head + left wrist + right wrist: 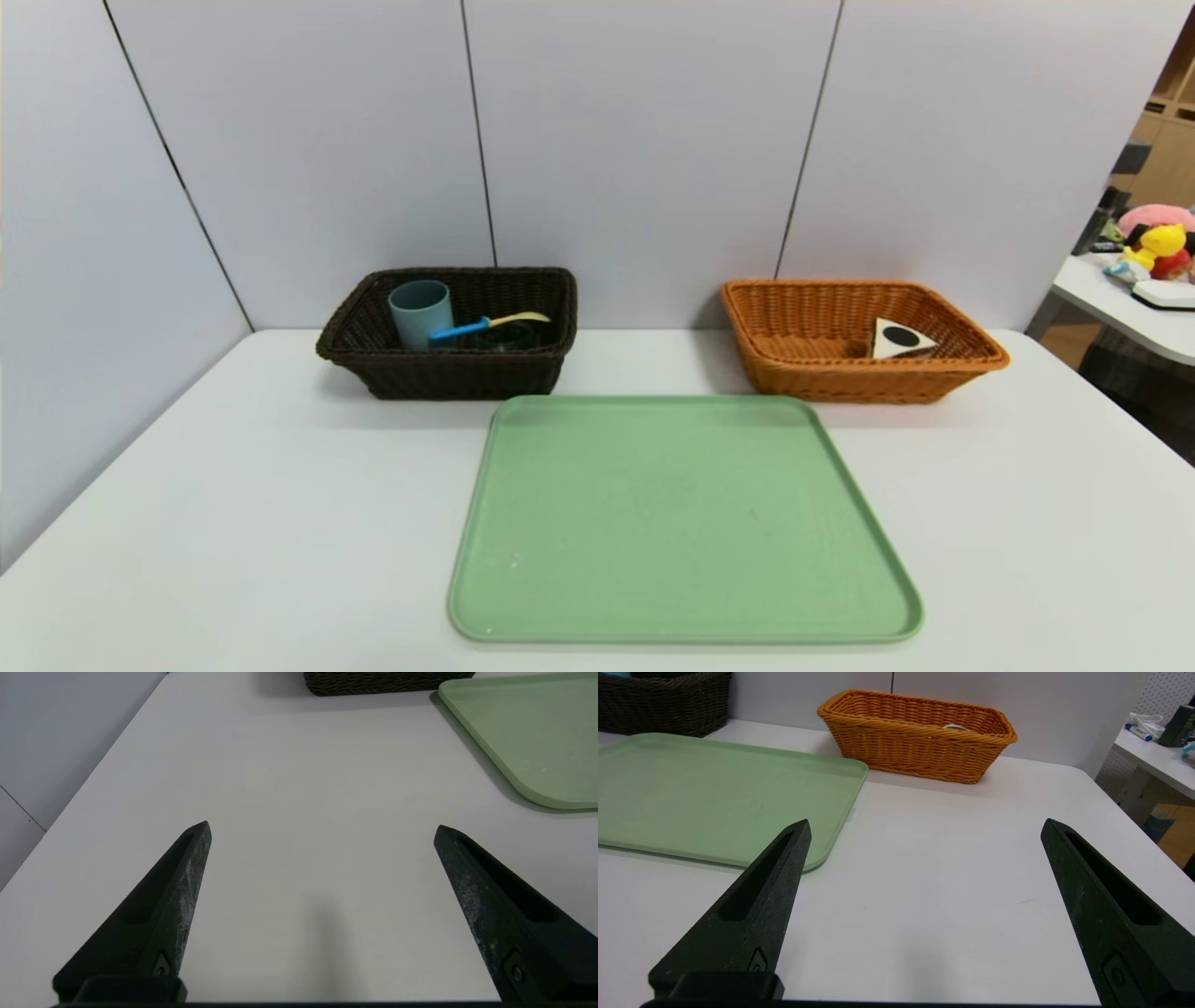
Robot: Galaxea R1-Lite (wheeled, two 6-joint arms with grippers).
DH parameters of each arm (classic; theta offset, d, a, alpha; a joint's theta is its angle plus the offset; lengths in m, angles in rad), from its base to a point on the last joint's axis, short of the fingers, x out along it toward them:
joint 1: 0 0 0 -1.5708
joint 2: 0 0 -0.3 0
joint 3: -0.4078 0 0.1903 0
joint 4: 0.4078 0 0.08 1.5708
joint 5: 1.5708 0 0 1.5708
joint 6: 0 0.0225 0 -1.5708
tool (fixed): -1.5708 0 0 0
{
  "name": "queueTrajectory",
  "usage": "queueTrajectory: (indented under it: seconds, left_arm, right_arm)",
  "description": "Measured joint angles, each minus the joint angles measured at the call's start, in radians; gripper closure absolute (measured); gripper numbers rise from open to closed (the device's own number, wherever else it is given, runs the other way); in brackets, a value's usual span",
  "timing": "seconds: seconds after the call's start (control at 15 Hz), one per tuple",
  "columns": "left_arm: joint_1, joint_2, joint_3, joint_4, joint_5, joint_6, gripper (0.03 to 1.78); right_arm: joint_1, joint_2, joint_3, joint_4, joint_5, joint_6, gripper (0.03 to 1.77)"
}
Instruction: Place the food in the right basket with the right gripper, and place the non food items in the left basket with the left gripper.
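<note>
Green tray [681,523] sits bare in the middle of the white table [233,523], and the sorting shows at the far edge: the dark basket [448,369] on the left holds a blue cup [421,313] and a blue-handled spoon [485,324], while the orange basket [859,373] on the right holds a triangular rice ball [900,339]. Left gripper [322,828] hovers over bare table near-left of the tray, jaws spread wide and holding nothing. Right gripper [924,826] hovers near-right of the tray, jaws wide too and just as empty.
</note>
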Motion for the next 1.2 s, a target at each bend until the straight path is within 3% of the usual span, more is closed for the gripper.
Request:
queueTrajectory:
  seconds: [0.2, 0.4, 0.53, 1.2]
  left_arm:
    - [-0.001, 0.0, 0.004, -0.004, -0.002, -0.001, 0.12]
    - [-0.001, 0.0, 0.027, -0.017, 0.033, -0.009, 0.12]
    - [-0.001, 0.0, 0.042, -0.066, 0.035, -0.003, 0.12]
    - [-0.001, 0.0, 0.051, -0.073, 0.033, -0.003, 0.12]
  right_arm:
    - [0.0, 0.0, 0.001, 0.027, -0.02, -0.001, 0.1]
    - [0.0, 0.0, 0.001, 0.029, -0.019, 0.005, 0.1]
    - [0.0, 0.0, 0.001, 0.026, -0.02, 0.007, 0.1]
    - [0.0, 0.0, 0.002, 0.037, -0.04, 0.061, 0.1]
